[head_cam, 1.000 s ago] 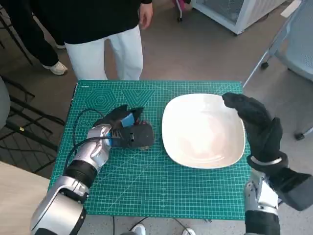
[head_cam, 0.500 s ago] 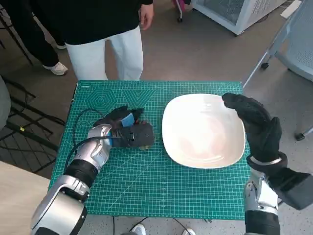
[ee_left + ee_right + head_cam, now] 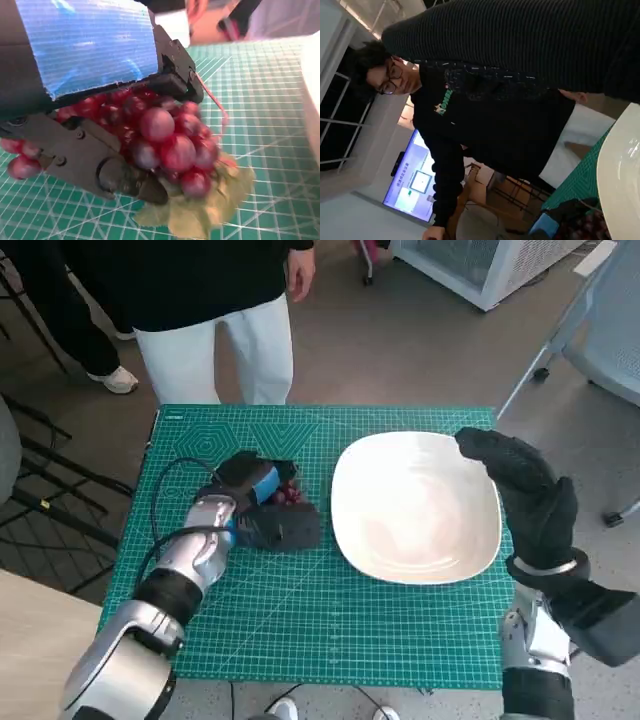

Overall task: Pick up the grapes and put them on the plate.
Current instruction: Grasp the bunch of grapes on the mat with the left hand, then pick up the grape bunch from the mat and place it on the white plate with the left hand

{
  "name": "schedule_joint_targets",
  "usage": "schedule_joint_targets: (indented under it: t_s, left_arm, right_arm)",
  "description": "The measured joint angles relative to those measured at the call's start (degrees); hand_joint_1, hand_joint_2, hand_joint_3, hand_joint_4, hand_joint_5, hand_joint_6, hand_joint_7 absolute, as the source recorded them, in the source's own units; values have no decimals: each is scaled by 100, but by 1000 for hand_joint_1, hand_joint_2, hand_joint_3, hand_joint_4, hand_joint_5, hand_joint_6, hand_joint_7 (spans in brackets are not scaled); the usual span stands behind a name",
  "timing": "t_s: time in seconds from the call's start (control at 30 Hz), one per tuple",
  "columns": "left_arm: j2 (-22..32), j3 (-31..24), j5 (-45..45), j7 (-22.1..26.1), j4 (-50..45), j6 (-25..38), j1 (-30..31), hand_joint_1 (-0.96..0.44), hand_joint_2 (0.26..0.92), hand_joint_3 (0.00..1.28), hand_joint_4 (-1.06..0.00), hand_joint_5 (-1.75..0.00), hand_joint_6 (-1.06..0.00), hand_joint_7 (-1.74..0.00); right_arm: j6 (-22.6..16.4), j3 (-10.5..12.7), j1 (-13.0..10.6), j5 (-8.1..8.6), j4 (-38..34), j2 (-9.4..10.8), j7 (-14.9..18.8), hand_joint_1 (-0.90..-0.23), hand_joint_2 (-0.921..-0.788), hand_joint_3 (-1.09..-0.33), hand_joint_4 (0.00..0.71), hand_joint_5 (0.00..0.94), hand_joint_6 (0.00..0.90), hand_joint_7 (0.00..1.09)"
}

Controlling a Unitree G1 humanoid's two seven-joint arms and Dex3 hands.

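On the desk: a green cutting mat [image 3: 300, 620] covers the top, with a white plate [image 3: 415, 505] on its right half.
Grapes: a red bunch [image 3: 165, 137] sits in the left hand's grasp, left of the plate and not on it; in the head view only a little red [image 3: 287, 494] shows between the hand and the plate's edge.
Leaf: a pale green leaf [image 3: 200, 212] hangs under the bunch, near the mat; whether it touches the mat cannot be told.
Left hand: the left hand [image 3: 262, 512] is clamped round the grapes, blue-taped back [image 3: 85, 42] above them, black fingers [image 3: 90, 160] beneath.
Right hand: the right hand [image 3: 530, 502] in its black glove is over the plate's right rim, fingers together and curled, holding nothing.
Beyond the desk: a person [image 3: 215, 315] in a black top and white trousers stands at the far edge.
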State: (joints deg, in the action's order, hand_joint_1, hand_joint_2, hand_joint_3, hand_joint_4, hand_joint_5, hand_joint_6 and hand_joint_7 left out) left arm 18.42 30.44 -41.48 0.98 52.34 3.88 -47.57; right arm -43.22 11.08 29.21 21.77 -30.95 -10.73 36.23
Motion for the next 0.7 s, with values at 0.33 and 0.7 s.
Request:
schedule_joint_targets:
  t_s: [0.33, 0.7]
  left_arm:
    - [89, -28, 108, 65, -145, -98, 123, 2, 920, 111, -617, -1222, -594, -1225]
    - [110, -28, 112, 67, -143, -63, 119, 2, 920, 108, -652, -1196, -566, -1241]
  right_arm:
    - [2, -1, 30, 2, -5, 0, 0, -566, -921, -675, 188, 0, 3, 362]
    - [2, 0, 108, 3, -45, 0, 0, -567, -921, -675, 188, 0, 0, 366]
